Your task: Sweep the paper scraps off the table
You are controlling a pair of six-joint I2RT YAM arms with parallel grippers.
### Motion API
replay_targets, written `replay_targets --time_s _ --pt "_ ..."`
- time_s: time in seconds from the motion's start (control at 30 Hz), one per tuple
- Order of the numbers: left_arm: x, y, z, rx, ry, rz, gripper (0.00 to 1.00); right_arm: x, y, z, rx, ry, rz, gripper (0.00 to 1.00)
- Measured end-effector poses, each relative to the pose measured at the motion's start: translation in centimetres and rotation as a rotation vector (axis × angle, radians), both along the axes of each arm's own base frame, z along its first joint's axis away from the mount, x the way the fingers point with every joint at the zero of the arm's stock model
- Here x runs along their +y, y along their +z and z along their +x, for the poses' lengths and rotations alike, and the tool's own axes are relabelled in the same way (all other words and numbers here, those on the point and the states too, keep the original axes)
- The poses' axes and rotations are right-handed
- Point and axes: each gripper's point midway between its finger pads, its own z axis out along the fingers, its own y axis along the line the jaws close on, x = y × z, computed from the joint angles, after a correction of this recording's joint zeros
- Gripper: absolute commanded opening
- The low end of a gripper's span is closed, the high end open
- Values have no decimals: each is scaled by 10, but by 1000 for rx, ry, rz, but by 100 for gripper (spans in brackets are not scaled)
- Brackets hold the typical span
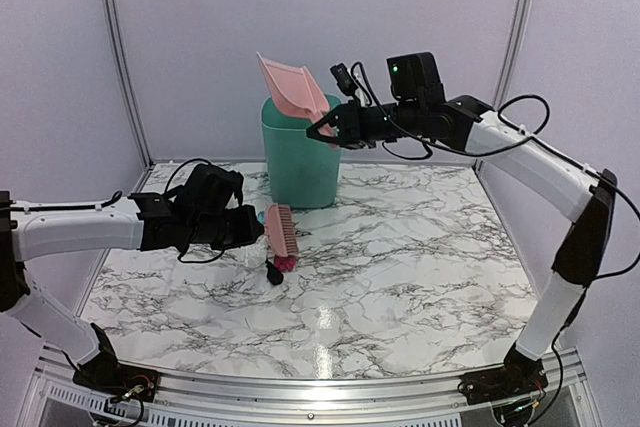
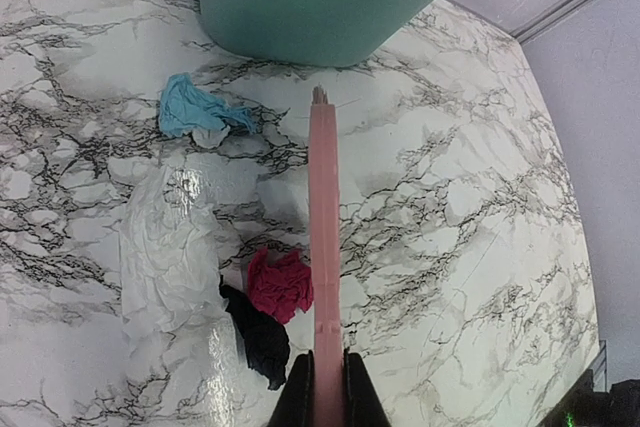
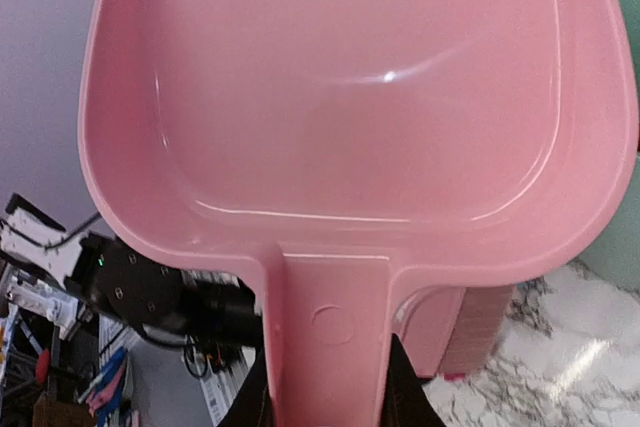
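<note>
Marble table (image 1: 400,277) carries scraps (image 1: 274,273) at centre-left beside the brush (image 1: 280,232) pinched in the closed left gripper (image 2: 328,392); with the right gripper (image 1: 322,130) clamping the dustpan (image 1: 295,87) above the bin (image 1: 300,162), a stroke may scatter them.

4 crumpled paper scraps (image 2: 280,284) (light blue, white, magenta, black) lie on the white marble-pattern table (image 2: 450,207), magenta touching black.
</note>
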Motion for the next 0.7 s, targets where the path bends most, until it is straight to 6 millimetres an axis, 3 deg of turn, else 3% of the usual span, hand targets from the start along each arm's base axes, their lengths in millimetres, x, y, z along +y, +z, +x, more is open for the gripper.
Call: replay_targets --time_s 0.1,0.23,0.5,0.7 --pt "0 1 0 -3 -4 3 0 -20 -33 -21 5 -9 -99 0" --pt "-2 5 1 -10 -7 0 0 -42 -64 -31 5 -47 -205 0" --pt "-4 11 2 -19 -16 -3 0 -86 -77 -53 -79 -140 -320 0" --pt "-2 20 1 -23 -31 18 0 -127 -139 -76 8 -200 -491 0"
